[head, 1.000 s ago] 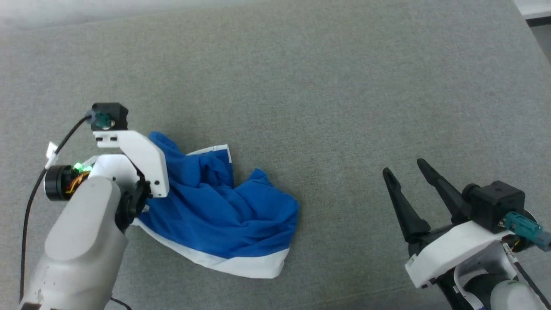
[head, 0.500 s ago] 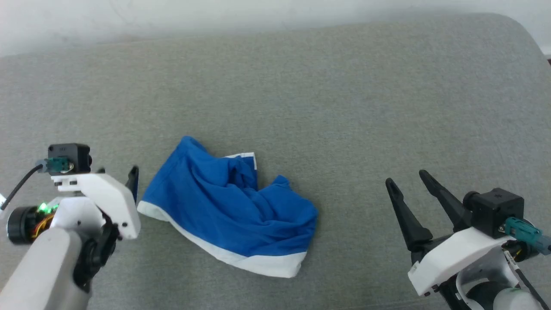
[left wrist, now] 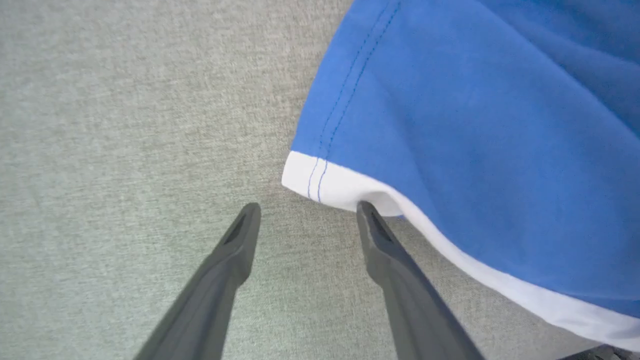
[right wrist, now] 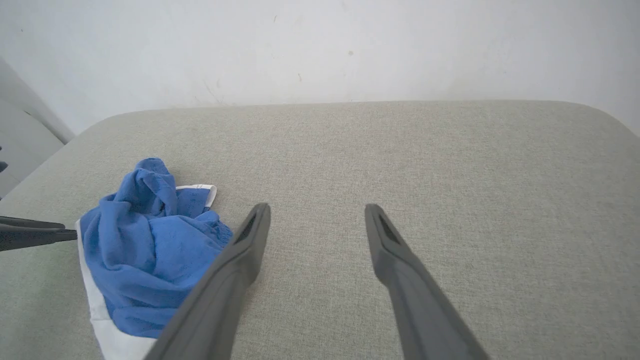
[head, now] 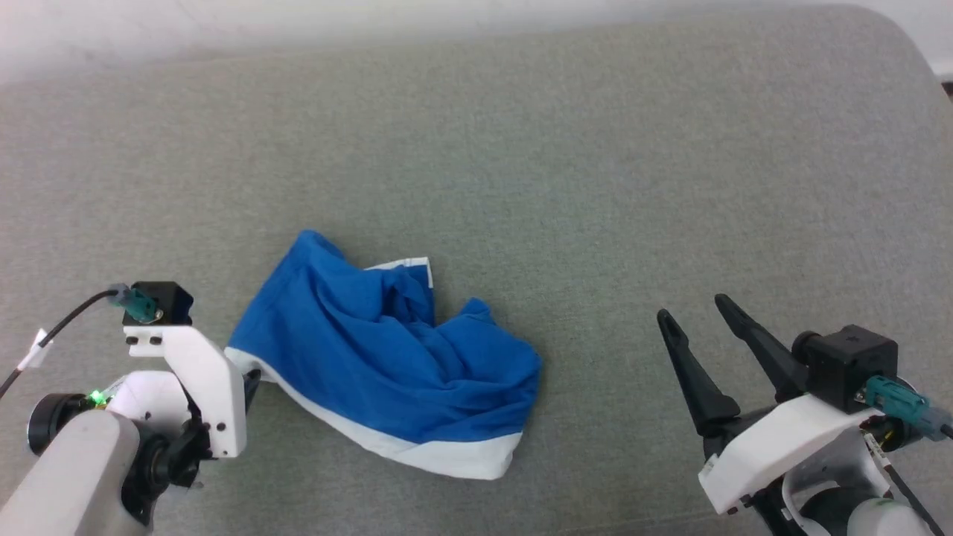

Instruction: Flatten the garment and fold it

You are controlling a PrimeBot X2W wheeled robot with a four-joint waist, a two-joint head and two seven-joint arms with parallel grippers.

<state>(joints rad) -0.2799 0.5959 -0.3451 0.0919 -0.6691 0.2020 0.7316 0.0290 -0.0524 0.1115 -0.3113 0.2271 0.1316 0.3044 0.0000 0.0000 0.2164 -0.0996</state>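
Crumpled blue shorts (head: 387, 357) on a grey cushion (head: 595, 186). My left gripper (left wrist: 307, 207) gapes empty at their white hem; my right gripper (head: 692, 309) is spread, well apart.

Work surface (head: 610, 171): grey woven fabric covering, fine weave, lying flat, far corners rounded (both show in the right wrist view). White wall (right wrist: 320, 45) rises directly behind its far edge, lightly scuffed. Pale grey panel (right wrist: 22, 135) at that view's left edge.
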